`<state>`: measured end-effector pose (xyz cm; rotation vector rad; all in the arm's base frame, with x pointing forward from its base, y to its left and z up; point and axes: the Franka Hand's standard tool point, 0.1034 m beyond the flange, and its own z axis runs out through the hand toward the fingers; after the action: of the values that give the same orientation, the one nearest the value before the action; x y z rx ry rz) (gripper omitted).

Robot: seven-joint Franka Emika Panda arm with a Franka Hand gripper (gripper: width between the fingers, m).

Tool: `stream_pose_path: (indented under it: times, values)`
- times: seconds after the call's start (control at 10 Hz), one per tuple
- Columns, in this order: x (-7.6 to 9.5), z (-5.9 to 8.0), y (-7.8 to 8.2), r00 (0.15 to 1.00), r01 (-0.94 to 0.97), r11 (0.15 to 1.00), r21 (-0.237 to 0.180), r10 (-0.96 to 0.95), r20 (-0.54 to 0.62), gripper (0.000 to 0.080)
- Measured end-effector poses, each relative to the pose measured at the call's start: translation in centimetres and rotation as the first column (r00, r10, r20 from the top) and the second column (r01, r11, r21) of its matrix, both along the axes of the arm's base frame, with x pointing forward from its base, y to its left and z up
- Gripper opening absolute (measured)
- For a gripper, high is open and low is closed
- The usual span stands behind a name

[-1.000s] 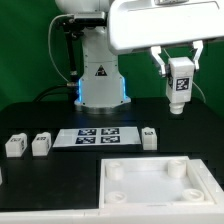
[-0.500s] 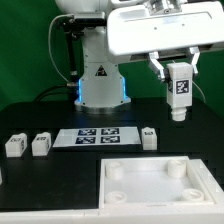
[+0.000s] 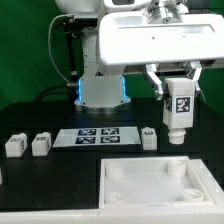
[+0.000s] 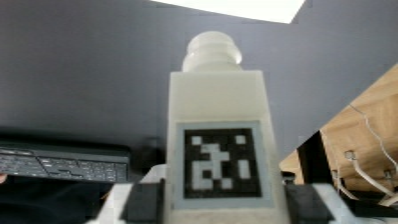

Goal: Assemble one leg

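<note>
Exterior view, from its left: two spare blocks [image 3: 13, 146], the marker board [image 3: 98, 136], then the gripper [image 3: 179, 93] clamped on the leg [image 3: 179, 112], held upright in the air near the panel [image 3: 150, 190]. Lowered off-line from the corner socket [image 3: 179, 167], its peg [image 3: 177, 138] could jam.

Your exterior view was evenly lit but coarse, the black counter [image 3: 40, 185] swallowed shadows, the white panel [image 3: 160, 195] sat near blown out, a blue glow ringed the arm's base [image 3: 100, 97], your wrist view caught a glaring white patch [image 4: 240, 8], the leg [image 4: 217, 120] was fairly sharp, its background dim and soft.
</note>
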<state>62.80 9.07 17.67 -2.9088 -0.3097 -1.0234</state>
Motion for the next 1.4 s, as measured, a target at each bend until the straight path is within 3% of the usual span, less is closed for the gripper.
stream_pose_path:
  times: [0.3,0.4,0.6,0.8,1.0,1.4]
  values:
    - [-0.1,-0.4,0.2,1.0,-0.002,1.0,0.001,0.002,-0.006,0.0291]
    - [-0.5,-1.9,1.1,0.999,-0.017,1.0,0.003,0.017,-0.03,0.0291]
    - [1.3,-3.6,1.2,0.996,-0.031,1.0,0.006,0.031,-0.079,0.0291]
    - [1.4,-6.5,2.3,0.994,-0.039,0.999,0.019,0.04,-0.102,0.0291]
    - [1.3,-8.0,2.6,0.993,-0.039,0.999,0.022,0.041,-0.109,0.0291]
    - [0.6,-8.3,3.8,0.993,-0.057,0.998,0.022,0.059,-0.103,0.0291]
